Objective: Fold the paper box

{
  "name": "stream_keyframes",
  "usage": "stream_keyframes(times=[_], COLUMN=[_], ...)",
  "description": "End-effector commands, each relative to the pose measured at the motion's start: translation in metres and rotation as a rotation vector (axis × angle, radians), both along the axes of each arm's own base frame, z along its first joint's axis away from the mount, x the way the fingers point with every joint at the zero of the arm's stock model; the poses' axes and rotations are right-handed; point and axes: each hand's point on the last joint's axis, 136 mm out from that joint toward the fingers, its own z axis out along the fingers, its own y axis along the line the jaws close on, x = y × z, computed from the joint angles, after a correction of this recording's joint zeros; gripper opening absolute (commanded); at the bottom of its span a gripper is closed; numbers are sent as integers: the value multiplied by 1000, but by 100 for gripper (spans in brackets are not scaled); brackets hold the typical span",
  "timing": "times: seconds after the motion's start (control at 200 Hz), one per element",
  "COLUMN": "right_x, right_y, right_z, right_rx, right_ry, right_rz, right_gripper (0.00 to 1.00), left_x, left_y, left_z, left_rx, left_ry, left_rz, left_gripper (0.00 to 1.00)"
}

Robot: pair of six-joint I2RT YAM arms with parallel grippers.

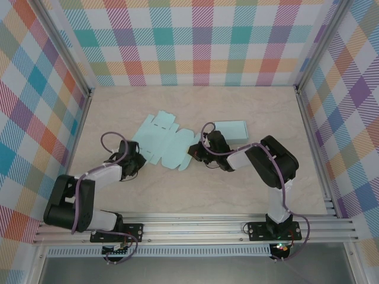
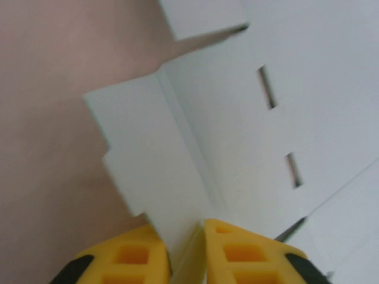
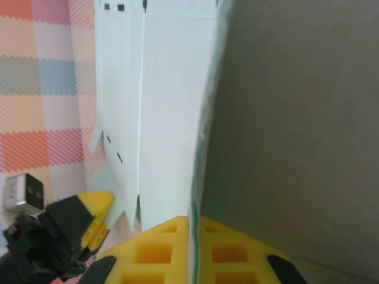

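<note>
Left wrist view, nearest first: the left claw point(image 2: 188, 251) has its yellow fingers point(image 2: 130, 260) almost together, with a thin flap of the paper box point(image 2: 237, 112) pinched between them. The flap seems tilted up along its crease above the counter point(image 2: 47, 118). From the right wrist, the right claw point(image 3: 190, 236) is likewise closed on the sheet's opposite edge, which runs straight up between its pads point(image 3: 154, 251). Top external places the box as an unfolded pale teal blank lying mid-counter between the two arms, one claw at each end. Just beyond the right claw sits a folded box point(image 1: 230, 129) (a finished one, by the look of it), and behind that the checked wall point(image 1: 201, 47).

The blank looks very light and thin, stiff only across its panels and ready to hinge at the scored lines. It would likely buckle or tear at the slots if tugged hard. It is best held at a flap edge close to a crease and drawn gently, since smooth card can slip
</note>
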Motion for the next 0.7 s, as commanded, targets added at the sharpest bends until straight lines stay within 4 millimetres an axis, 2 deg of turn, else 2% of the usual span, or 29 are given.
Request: stream_keyframes(times=[0.0, 0.035, 0.13, 0.175, 0.235, 0.345, 0.4, 0.555, 0.695], right_x=[-25, -28, -31, -32, -35, -40, -42, -45, -40], right_y=[10, 6, -1, -3, -9, -25, -35, -62, -86], right_z=[3, -1, -1, 0, 2, 5, 8, 34, 70], right_rx=[17, -7, -48, -70, -110, -214, -270, -408, -503], right_ry=[13, 31, 19, 10, -5, -33, -56, -167, -293], right_rz=[94, 94, 95, 100, 110, 116, 117, 122, 100], right_gripper=[0, 0, 8, 16, 32, 49, 54, 61, 69], left_x=[25, 27, 31, 33, 36, 36, 36, 28, 13], left_y=[1, 0, -4, -6, -7, -9, -13, -35, -50], left_z=[1, 3, 13, 20, 30, 54, 68, 108, 133], left_rx=[27, 30, 45, 57, 82, 149, 186, 253, 303], left_ry=[-83, -93, -128, -147, -178, -252, -299, -451, -568], left_rz=[-31, -44, -94, -120, -161, -253, -318, -551, -703], left_gripper=[6, 0, 0, 0, 0, 0, 0, 0, 0])
